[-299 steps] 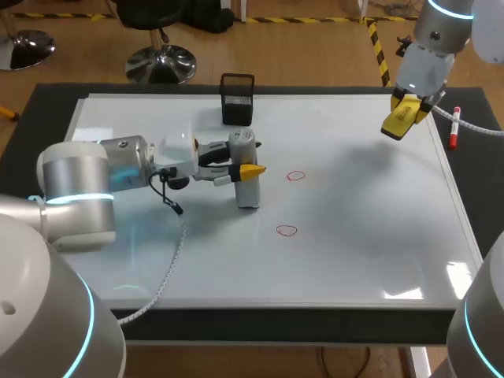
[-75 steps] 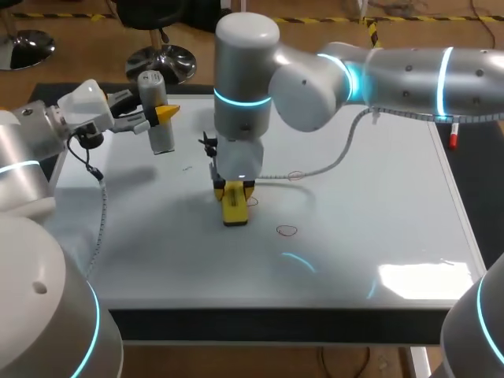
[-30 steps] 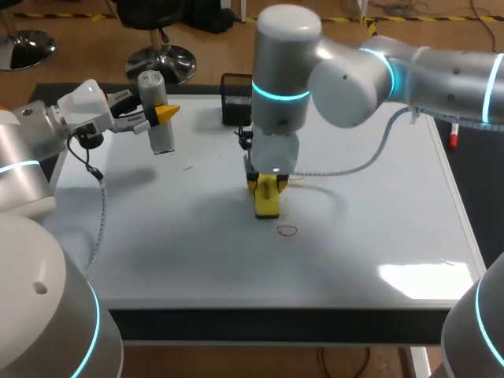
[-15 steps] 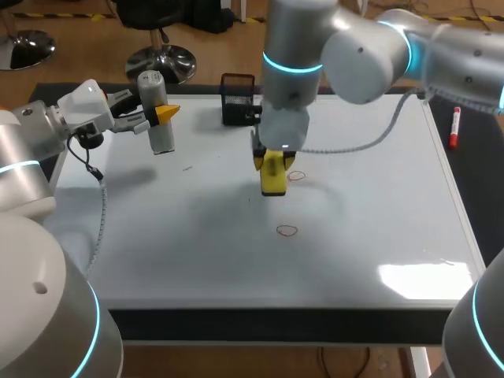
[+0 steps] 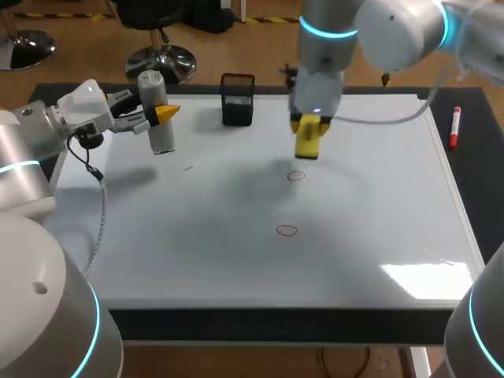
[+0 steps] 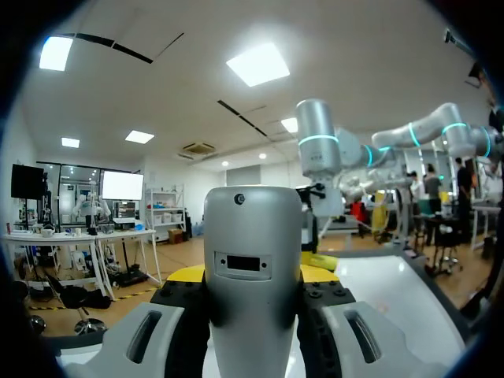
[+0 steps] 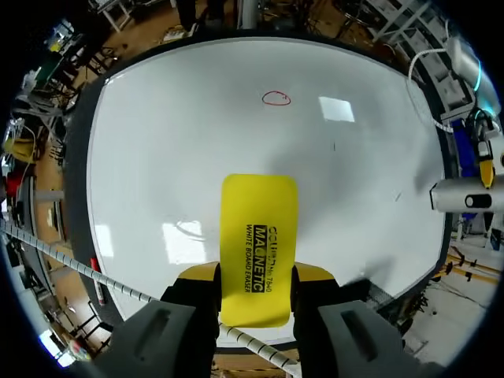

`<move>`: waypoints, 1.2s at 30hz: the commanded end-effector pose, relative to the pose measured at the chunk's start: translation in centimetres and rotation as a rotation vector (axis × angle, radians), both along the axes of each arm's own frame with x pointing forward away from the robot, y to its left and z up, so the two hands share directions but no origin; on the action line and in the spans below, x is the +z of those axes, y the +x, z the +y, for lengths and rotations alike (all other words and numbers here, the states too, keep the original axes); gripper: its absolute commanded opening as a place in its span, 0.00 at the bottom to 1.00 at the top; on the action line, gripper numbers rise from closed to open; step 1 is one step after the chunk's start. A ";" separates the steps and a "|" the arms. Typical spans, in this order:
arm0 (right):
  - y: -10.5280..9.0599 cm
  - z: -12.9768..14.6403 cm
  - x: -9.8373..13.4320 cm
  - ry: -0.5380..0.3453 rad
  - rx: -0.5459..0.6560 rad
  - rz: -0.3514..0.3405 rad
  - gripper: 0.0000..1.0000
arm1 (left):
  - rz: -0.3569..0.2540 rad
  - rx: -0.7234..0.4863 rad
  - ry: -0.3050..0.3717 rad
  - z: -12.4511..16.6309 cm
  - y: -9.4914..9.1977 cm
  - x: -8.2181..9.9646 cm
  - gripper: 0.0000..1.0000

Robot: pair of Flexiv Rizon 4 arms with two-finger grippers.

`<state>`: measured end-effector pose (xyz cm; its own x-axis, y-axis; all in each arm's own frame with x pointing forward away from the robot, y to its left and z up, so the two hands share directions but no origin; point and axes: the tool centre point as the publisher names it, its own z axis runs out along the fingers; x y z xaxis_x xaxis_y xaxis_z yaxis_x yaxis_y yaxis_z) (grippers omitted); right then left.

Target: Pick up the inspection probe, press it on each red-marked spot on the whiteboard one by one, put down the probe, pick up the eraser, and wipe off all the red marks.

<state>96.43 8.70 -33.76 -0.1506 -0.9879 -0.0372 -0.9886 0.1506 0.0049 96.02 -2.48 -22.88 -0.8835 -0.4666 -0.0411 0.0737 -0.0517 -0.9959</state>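
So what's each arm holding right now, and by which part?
Left gripper: inspection probe, at mid-body. Right gripper: yellow eraser, by one end.
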 end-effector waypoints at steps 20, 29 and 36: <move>7.7 -11.8 -0.9 -0.037 -0.236 0.050 0.00 | -0.003 0.003 -0.001 -0.1 0.0 0.0 0.00; 9.4 -14.6 -1.1 -0.038 -0.281 0.054 0.00 | -0.003 0.003 -0.001 -0.1 0.0 0.0 0.00; 10.3 -16.5 -1.3 -0.036 -0.304 0.062 0.00 | -0.003 0.003 -0.001 -0.1 0.0 0.0 0.00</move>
